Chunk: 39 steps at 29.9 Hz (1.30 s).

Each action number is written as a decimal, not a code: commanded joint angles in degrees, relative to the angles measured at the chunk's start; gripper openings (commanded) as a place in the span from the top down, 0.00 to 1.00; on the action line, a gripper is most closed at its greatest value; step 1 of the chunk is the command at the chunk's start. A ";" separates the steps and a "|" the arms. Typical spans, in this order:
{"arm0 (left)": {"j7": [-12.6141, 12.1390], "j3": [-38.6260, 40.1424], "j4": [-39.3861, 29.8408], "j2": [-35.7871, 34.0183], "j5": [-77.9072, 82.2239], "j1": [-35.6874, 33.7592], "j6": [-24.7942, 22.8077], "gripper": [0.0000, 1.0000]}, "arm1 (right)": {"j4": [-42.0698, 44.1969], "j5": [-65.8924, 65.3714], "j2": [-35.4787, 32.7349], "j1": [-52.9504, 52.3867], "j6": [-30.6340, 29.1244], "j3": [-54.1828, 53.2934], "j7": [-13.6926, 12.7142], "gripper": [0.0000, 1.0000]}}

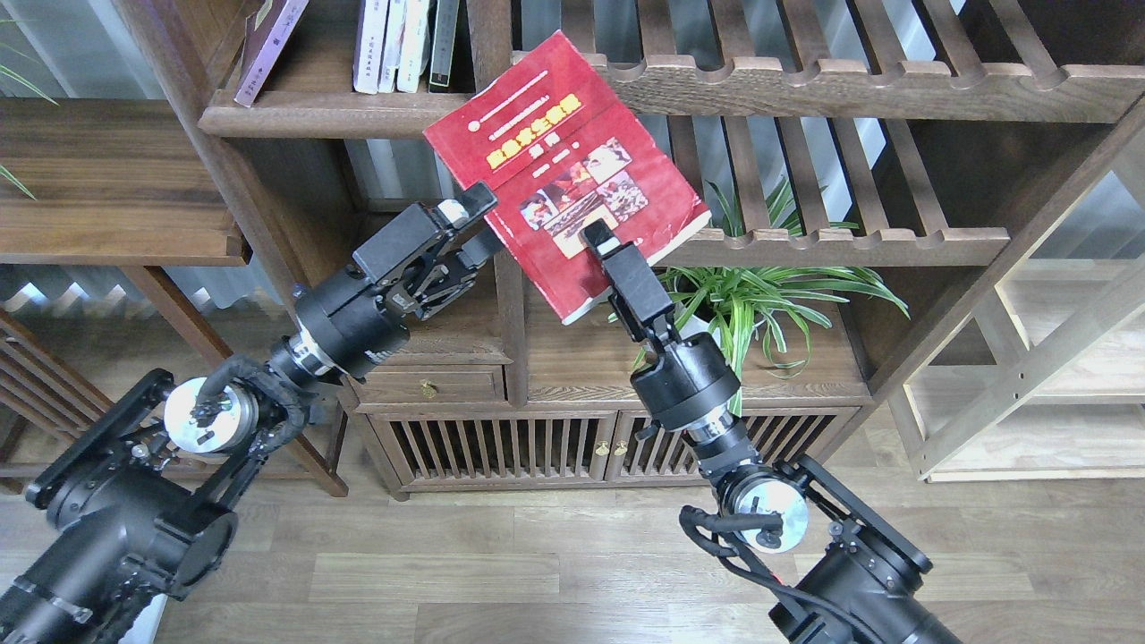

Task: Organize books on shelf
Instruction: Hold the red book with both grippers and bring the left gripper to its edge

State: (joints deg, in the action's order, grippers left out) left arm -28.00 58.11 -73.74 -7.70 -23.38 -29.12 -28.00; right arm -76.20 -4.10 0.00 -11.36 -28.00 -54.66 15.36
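My right gripper [597, 238] is shut on the lower edge of the thick red book [559, 165] with cover photos and holds it tilted in the air, in front of the bookcase's centre post. My left gripper [479, 219] is open, its fingers at the red book's left edge, close to it or touching. The shelf [340, 112] is the dark brown compartment at top left. A maroon book [268, 45] leans at its left end. Pale books [389, 45] stand upright at its right end.
Slatted racks with scalloped rails [850, 85] fill the upper right. A potted spider plant [760, 295] stands on the lower board behind my right arm. A small drawer [428, 386] and slatted cabinet doors [537, 447] are below. A pale wooden frame [1047, 358] stands at right.
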 commanded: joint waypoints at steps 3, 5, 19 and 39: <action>0.00 -0.54 0.44 2.16 0.00 0.81 0.00 0.01 | 0.00 -0.03 0.00 0.46 0.00 0.87 -0.06 0.87; 0.00 -0.54 0.44 2.60 0.00 1.60 0.00 0.02 | 0.00 -0.03 0.00 0.64 0.00 1.05 -0.06 0.87; 0.00 -0.46 -0.09 2.69 0.00 1.70 0.00 0.25 | 0.00 -0.56 0.00 1.52 0.00 1.84 -0.06 0.87; 0.00 1.13 0.00 1.81 -1.67 1.61 0.00 0.63 | 0.00 -0.91 0.00 1.87 0.00 1.84 -0.15 0.87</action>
State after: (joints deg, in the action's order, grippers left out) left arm -28.00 59.87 -73.75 -5.66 -25.03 -27.46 -28.00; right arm -76.20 -5.01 0.01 -9.43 -28.02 -52.82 15.23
